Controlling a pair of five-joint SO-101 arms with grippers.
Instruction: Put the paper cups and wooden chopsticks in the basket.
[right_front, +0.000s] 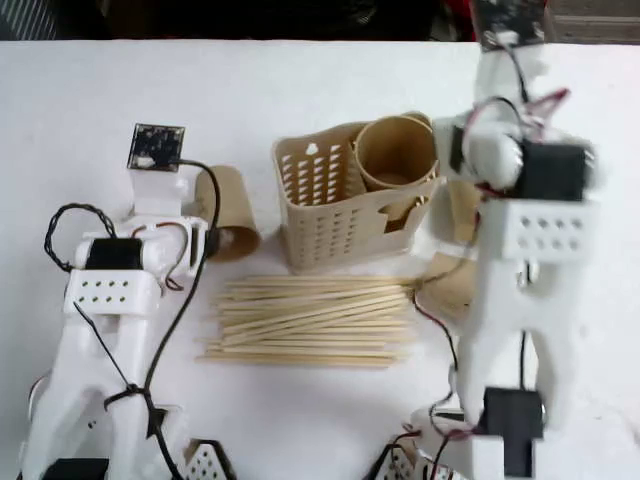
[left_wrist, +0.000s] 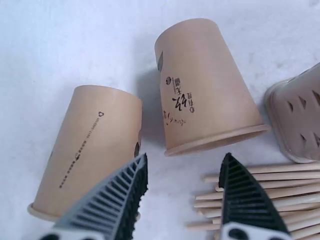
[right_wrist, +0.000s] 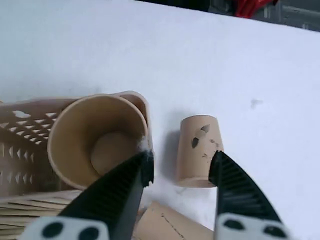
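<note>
Wooden chopsticks (right_front: 310, 325) lie in a pile in front of the beige basket (right_front: 335, 205). One paper cup (right_front: 395, 150) stands open-side up inside the basket. My left gripper (left_wrist: 182, 182) is open above two more cups: one on its side (left_wrist: 90, 145) and one also on its side closer to the basket corner (left_wrist: 300, 120). The chopstick ends (left_wrist: 260, 200) show beside its fingers. My right gripper (right_wrist: 180, 167) is open next to the basket's right end, one fingertip (right_wrist: 144, 162) near the cup in the basket (right_wrist: 97, 142). Beyond it, a small cup (right_wrist: 200, 150) lies on its side. Another cup (right_wrist: 170, 225) lies below it.
The left arm (right_front: 110, 300) stands left of the chopsticks and the right arm (right_front: 525, 250) stands right of the basket, covering most of the cups there. Cables hang near both bases. White table (right_front: 300, 80) extends behind the basket.
</note>
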